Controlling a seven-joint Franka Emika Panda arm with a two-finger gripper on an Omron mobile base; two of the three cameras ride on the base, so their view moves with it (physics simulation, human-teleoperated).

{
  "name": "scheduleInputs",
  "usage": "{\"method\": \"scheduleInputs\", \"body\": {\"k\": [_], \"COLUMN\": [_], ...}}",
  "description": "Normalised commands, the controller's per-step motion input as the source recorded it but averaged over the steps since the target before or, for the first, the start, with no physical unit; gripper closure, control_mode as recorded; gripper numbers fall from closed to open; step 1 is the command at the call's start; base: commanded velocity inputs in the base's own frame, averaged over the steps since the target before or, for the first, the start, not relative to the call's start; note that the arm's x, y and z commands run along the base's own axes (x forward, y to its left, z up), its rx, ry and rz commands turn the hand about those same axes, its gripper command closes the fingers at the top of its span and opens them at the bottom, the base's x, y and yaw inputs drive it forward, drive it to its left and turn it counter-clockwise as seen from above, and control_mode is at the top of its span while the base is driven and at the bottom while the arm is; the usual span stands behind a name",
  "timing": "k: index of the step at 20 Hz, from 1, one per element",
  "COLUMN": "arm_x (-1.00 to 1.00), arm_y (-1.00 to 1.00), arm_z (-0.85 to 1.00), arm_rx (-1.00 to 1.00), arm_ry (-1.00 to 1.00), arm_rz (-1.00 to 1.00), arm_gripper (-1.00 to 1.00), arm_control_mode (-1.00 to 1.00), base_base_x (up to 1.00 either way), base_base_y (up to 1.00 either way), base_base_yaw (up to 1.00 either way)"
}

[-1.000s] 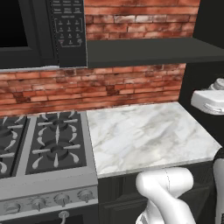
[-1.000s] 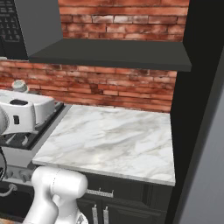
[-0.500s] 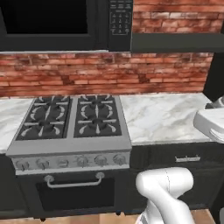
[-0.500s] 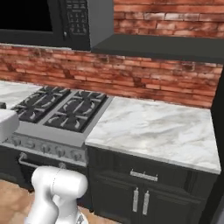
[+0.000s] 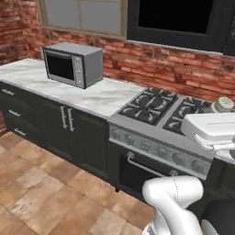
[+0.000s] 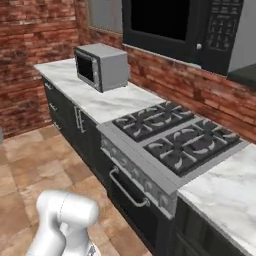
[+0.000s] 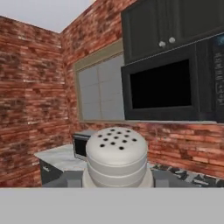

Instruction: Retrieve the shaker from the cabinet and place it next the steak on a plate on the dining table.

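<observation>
Your gripper (image 7: pixel 117 183) is closed on the shaker (image 7: pixel 116 154), 1 fingertip (image 7: pixel 73 178) pressed against each side; its perforated domed top faces the hand camera. Behind it you see a marble counter (image 5: pixel 98 96) carrying a grey countertop microwave (image 5: pixel 72 64), then the gas stove (image 6: pixel 172 137). Farthest back you have the black built-in microwave (image 6: pixel 182 27) on the brick wall (image 7: pixel 30 87).

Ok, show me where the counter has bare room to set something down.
Bare marble runs between the grey microwave and the stove; another bare patch lies on the stove's other side. The stove top itself is all burner grates.
</observation>
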Motion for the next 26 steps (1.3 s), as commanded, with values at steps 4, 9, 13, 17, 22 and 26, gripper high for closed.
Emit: {"method": "scheduleInputs", "body": {"k": [4, 9, 13, 17, 22, 26], "arm_x": [0.00, 0.00, 0.00, 0.00, 0.00, 0.00], "arm_y": [0.00, 0.00, 0.00, 0.00, 0.00, 0.00], "arm_z": [0.00, 0.00, 0.00, 0.00, 0.00, 0.00], "arm_rx": [0.00, 0.00, 0.00, 0.00, 0.00, 0.00], "arm_ry": [0.00, 0.00, 0.00, 0.00, 0.00, 0.00], "arm_rz": [0.00, 0.00, 0.00, 0.00, 0.00, 0.00], "arm_gripper": [1.00, 1.00, 1.00, 1.00, 1.00, 1.00], "arm_control_mode": [1.00, 1.00, 1.00, 1.00, 1.00, 1.00], "base_base_x": [0.00, 0.00, 0.00, 0.00, 0.00, 0.04], "base_base_y": [0.00, 0.00, 0.00, 0.00, 0.00, 0.03], "base_base_yaw": [1.00, 1.00, 1.00, 1.00, 1.00, 0.97]}}
